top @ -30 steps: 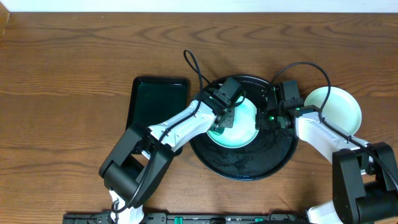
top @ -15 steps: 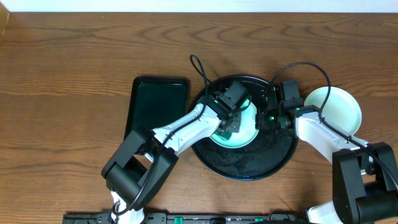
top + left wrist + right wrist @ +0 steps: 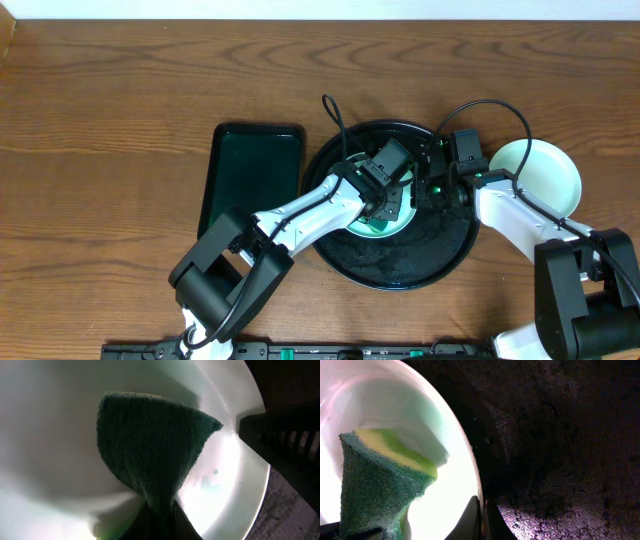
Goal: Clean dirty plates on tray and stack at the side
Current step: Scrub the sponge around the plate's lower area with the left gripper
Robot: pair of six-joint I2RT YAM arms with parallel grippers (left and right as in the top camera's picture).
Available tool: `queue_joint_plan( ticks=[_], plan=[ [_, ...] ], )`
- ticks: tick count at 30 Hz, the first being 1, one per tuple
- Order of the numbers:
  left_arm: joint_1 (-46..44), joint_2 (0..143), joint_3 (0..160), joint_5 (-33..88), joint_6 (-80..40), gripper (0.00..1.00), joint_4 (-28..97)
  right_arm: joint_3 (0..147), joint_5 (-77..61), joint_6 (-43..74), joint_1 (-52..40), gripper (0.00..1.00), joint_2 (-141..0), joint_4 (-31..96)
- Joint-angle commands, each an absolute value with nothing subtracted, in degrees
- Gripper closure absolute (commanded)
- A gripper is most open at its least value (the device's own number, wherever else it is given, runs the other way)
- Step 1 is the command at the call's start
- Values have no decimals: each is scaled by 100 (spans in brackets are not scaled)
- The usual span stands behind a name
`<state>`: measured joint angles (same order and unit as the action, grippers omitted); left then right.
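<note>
Wooden table (image 3: 120,90): left claw (image 3: 159,522) clamps sponge (image 3: 150,450) on mint plate (image 3: 45,435), right claw (image 3: 481,517) pinches its rim; only right-wrist view shows sponge's yellow layer.

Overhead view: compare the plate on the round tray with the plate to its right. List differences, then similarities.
The tray plate sits in the black tray; the side plate lies on the table. The tray plate looks mint-green, the side plate whiter. The left gripper holds a sponge on the tray plate and the right gripper pinches its rim; no gripper touches the side plate. Both are round and shallow.
</note>
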<state>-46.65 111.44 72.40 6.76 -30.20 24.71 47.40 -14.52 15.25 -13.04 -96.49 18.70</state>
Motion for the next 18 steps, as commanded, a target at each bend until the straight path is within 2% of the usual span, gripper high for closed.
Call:
queue_joint_plan(
  ticks=[1, 6, 18],
  plan=[
    [-4650, 10936, 7378, 801, -3026, 92, 2425, 4703, -1553, 1409, -1361, 99, -9677, 1844],
    [-4626, 10654, 7387, 366, -3028, 92, 2377, 4703, -1553, 1409, -1361, 99, -9677, 1844],
    [-4633, 10726, 7336, 390, -3601, 92, 2137, 4703, -1553, 1411, -1361, 99, -9677, 1844]
  ],
)
